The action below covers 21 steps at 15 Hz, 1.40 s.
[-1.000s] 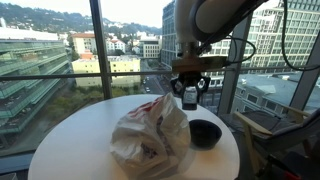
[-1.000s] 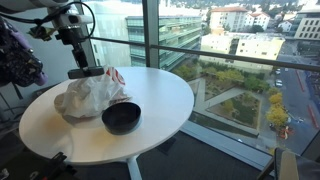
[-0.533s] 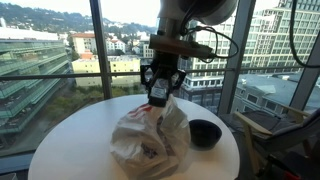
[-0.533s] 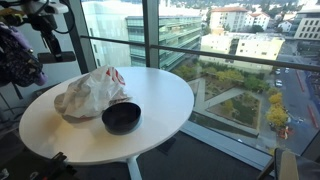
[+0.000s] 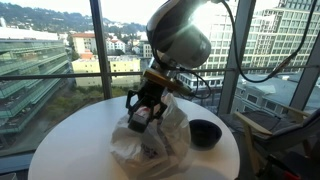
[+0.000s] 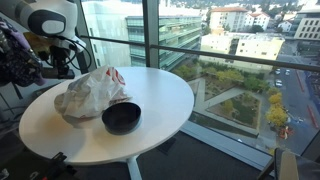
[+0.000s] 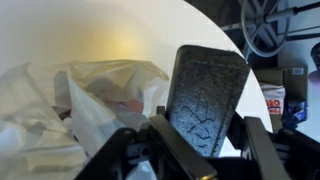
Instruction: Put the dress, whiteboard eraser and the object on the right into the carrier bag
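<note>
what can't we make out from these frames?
- Dress: not seen in any view. Crumpled plastic hides whether it already lies inside the carrier bag.
- Bag's opening: folds hide it in both exterior views. In the wrist view the whiteboard eraser, clamped in the claw, is to the right of it.
- Bowl: interior too dark and small to tell what it holds; outside the wrist view.
</note>
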Each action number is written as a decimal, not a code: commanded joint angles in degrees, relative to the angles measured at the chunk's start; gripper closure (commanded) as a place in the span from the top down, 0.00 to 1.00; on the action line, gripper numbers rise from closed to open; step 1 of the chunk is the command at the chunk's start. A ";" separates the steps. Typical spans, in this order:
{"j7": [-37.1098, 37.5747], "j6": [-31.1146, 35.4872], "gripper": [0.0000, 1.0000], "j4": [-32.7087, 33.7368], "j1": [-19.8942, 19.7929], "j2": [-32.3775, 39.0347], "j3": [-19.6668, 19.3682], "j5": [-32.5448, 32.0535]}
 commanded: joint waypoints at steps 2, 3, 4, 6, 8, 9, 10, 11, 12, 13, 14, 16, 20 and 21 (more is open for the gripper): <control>-10.58 -9.63 0.33 -0.09 -3.77 -0.23 -0.43 11.64; -10.35 -10.88 0.33 -1.31 -4.15 -1.79 -1.12 12.02; -10.23 -11.87 0.33 -2.19 -4.57 -2.94 -1.70 12.12; -8.97 -12.09 0.33 -3.55 -5.19 -4.28 -3.05 10.99; -6.38 -10.32 0.33 -5.22 -5.45 -4.54 -4.60 8.42; -5.29 -9.74 0.33 -6.10 -5.68 -4.42 -5.35 7.40; -4.25 -9.03 0.33 -6.91 -5.92 -4.19 -6.04 6.46; -2.92 -8.49 0.33 -7.77 -6.22 -3.93 -6.76 5.29; -1.44 -7.58 0.33 -8.66 -6.56 -3.52 -7.56 3.95; -0.07 -6.80 0.33 -9.64 -6.85 -3.52 -8.22 2.53; 1.28 -6.34 0.33 -10.33 -7.18 -3.51 -8.77 1.65; 3.23 -5.47 0.33 -10.71 -7.45 -3.03 -9.41 -0.84; 1.95 -3.77 0.33 -7.16 -5.94 0.16 -7.57 -3.72; 1.98 -3.48 0.33 -6.11 -5.43 1.17 -6.95 -4.29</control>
